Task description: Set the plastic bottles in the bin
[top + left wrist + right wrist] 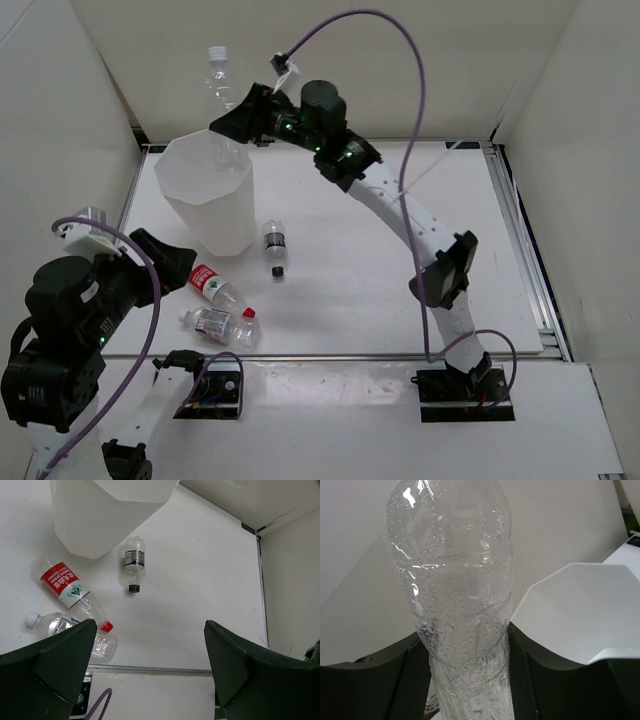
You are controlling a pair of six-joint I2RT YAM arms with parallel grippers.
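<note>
While the red-capped bottle (65, 584) carries white Chinese characters on a red label, I cannot make them out from my screens. The black-capped bottle (134, 560) wears a small dark label with print too fine to read. The white-capped bottle (100, 645) has its label half hidden behind my left finger. All three lie on their sides on the white table (400, 300) in front of the bin (205, 195), the red-capped and white-capped ones close together and the black-capped one a little apart.

My right arm stretches far across toward the back left. Its right gripper (467, 675) is clamped on the lower body of a fourth bottle (455, 580), which is clear, beaded with droplets and raised at the bin's far rim.

My left arm sits folded near its base. The left gripper (150, 625) has its jaws spread wide, holding nothing, and hangs above the table.

White walls (560, 80) close in the space, a metal rail (525, 250) runs along the right edge, and a purple cable (400, 40) loops off the right arm.
</note>
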